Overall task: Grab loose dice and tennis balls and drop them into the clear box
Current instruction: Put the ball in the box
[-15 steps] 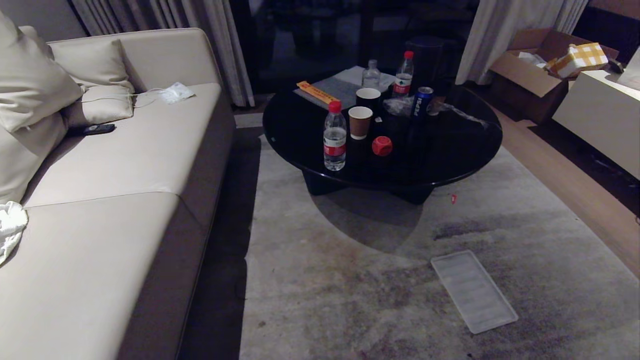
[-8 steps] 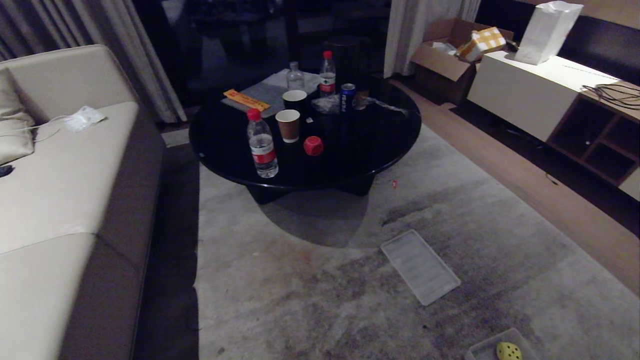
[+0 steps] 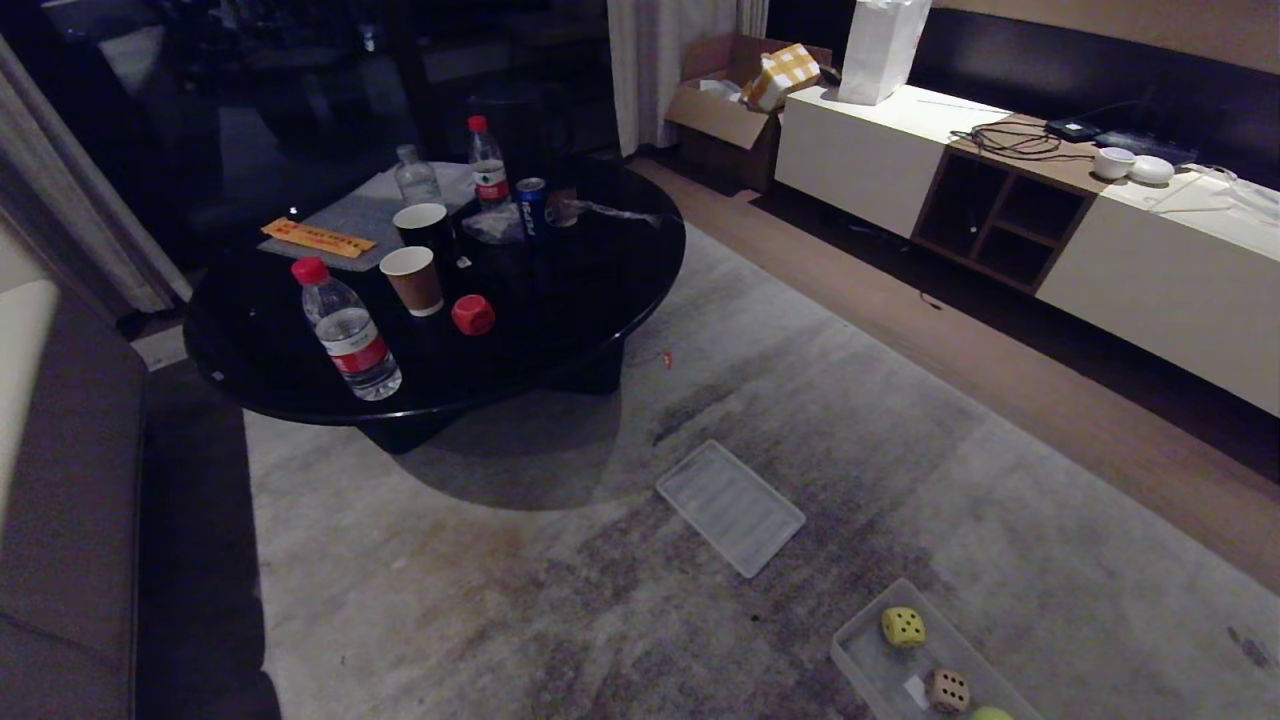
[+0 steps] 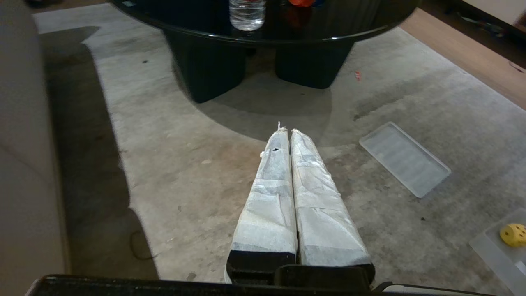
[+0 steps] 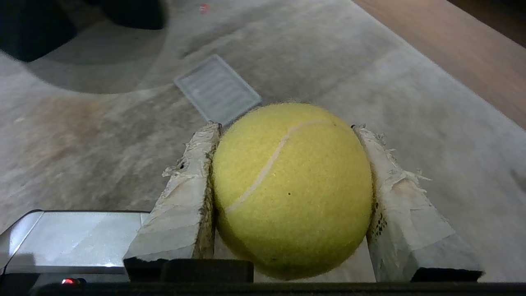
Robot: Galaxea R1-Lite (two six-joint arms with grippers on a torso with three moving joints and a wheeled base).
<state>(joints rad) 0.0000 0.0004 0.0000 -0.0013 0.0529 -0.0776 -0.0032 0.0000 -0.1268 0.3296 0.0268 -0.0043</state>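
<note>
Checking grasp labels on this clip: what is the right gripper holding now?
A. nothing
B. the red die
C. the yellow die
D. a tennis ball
D. In the right wrist view the right gripper is clamped on a tennis ball; the red die sits on the table and the yellow die lies in the box.

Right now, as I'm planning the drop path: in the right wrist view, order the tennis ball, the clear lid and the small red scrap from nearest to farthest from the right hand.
1. tennis ball: clamped between the fingers of the right hand.
2. clear lid: flat on the carpet, ahead of the hand.
3. red scrap: farther along the carpet, beyond the lid.
</note>
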